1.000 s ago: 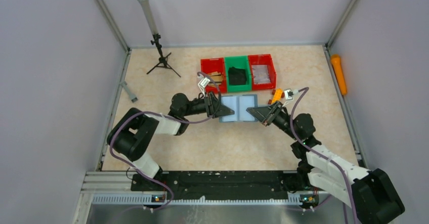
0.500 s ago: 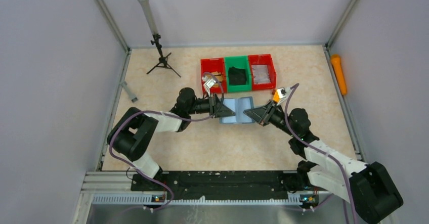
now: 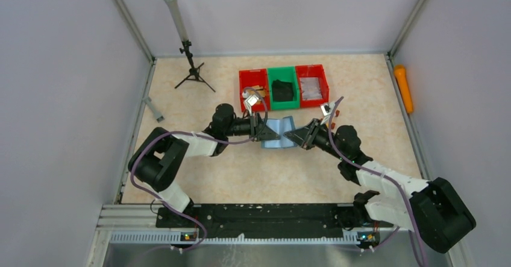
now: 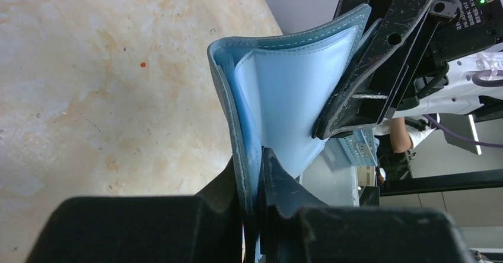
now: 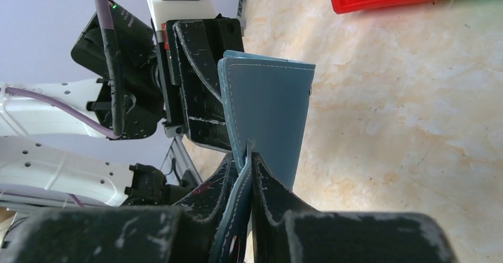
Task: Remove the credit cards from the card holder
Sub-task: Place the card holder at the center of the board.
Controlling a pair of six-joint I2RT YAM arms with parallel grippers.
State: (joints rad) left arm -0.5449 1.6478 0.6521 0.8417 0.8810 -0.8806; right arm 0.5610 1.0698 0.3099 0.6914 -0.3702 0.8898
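Note:
The slate-teal card holder (image 3: 278,132) hangs between both grippers, half folded into a V, in the middle of the table in front of the bins. My left gripper (image 3: 264,134) is shut on its left flap; the left wrist view shows the light blue inside (image 4: 290,91) clamped at my left gripper (image 4: 256,168). My right gripper (image 3: 293,136) is shut on the right flap; the right wrist view shows the teal outside (image 5: 270,114) clamped at my right gripper (image 5: 244,162). No card shows clearly; a bit of red sits low in the right flap's edge.
Three bins stand behind the holder: a red bin (image 3: 253,88), a green bin (image 3: 282,87) with a black lump, and a red bin (image 3: 312,85). A small black tripod (image 3: 193,71) stands back left. An orange tool (image 3: 403,88) lies by the right wall.
The two grippers have moved toward each other. The holder, flat and wide open a second ago, is now folded into a narrower V between them.

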